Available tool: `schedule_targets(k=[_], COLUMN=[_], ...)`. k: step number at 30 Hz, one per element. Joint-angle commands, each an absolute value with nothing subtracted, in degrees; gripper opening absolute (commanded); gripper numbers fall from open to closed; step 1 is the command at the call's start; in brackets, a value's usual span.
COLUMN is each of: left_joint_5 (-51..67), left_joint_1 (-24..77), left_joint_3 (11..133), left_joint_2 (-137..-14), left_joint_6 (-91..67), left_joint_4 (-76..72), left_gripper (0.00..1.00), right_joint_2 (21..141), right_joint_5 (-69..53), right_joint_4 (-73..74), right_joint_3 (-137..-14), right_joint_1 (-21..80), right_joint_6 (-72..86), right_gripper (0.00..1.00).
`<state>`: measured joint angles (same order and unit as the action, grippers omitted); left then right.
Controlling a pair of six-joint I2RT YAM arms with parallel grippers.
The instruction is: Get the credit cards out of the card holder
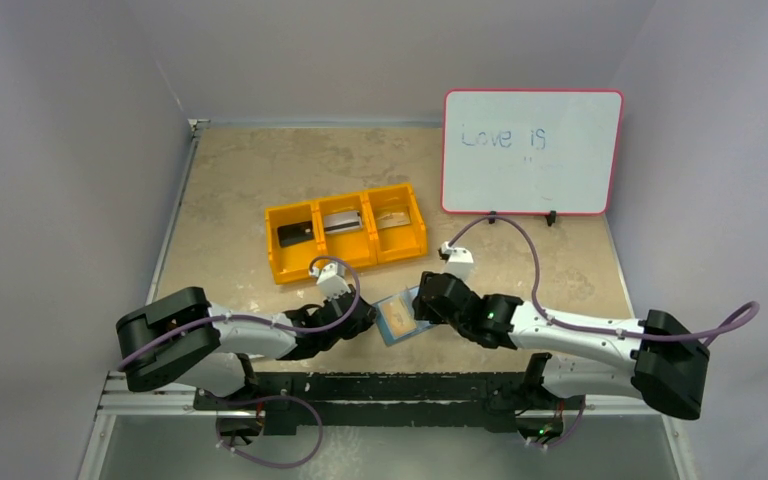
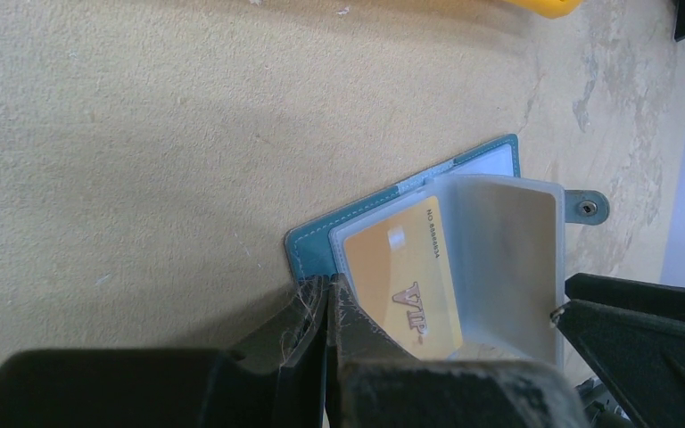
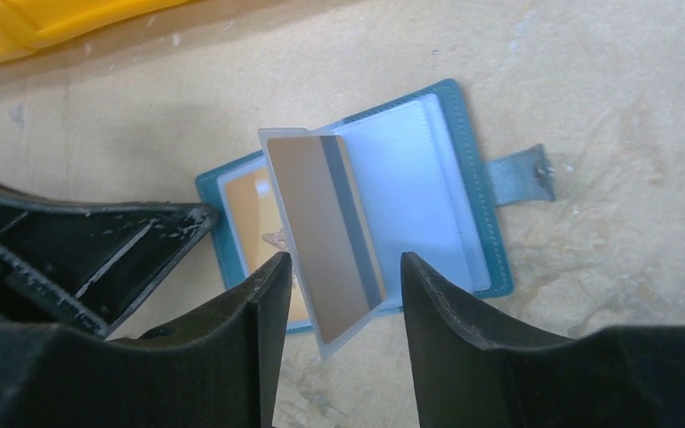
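Observation:
The teal card holder (image 1: 397, 318) lies open on the table between my two grippers. In the left wrist view its teal cover (image 2: 308, 245) holds a gold "VIP" card (image 2: 406, 276) in a clear sleeve. My left gripper (image 2: 328, 290) is shut, its tips at the holder's left edge. In the right wrist view a clear sleeve stands up from the holder (image 3: 473, 223) with a tan card with a dark stripe (image 3: 321, 232) in it. My right gripper (image 3: 343, 276) is open, its fingers either side of that sleeve's lower end, not touching it.
An orange three-compartment bin (image 1: 340, 262) stands behind the holder, with a black card (image 1: 295, 233), a silver card (image 1: 340, 222) and a tan card (image 1: 392, 220) in it. A whiteboard (image 1: 532, 150) stands at the back right. The holder's snap tab (image 3: 522, 174) sticks out to the right.

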<state>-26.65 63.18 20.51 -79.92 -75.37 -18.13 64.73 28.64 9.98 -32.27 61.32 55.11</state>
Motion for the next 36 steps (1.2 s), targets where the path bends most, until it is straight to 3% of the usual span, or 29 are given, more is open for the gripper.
schedule_targets(k=[1,7,14,18,27,36], left_joint_5=[-27.49,-28.06,-28.74,-29.57,-30.32,-26.84], left_joint_1=[63.10,63.11,63.10,63.10,63.24,63.83], left_joint_3=[20.40,20.58,21.38,21.98,27.39,30.07], left_joint_2=[-80.88,-80.01,-78.78,-76.37,-72.23,-77.63], left_joint_6=[-72.43,-72.34,-71.75,-70.27,-62.85,-59.78], left_joint_4=[-11.07,-10.31,-8.14,-6.99,-3.17,-3.53], left_gripper=[0.00,0.00,0.00,0.00,0.37,0.42], right_joint_2=[63.38,66.28,60.97,57.61,62.94,70.06], right_joint_5=[22.79,8.56,16.28,9.85,-5.17,-11.82], right_joint_4=[1.69,-9.93,-5.84,-6.52,-18.00,-26.48], right_joint_3=[-31.43,-30.89,-30.78,-28.06,-24.10,-21.25], right_joint_1=[61.00,61.00,60.05,52.56,46.32,43.05], right_joint_6=[47.13,40.18,44.11,44.15,44.34,46.50], right_gripper=[0.51,0.51,0.52,0.53,0.49,0.46])
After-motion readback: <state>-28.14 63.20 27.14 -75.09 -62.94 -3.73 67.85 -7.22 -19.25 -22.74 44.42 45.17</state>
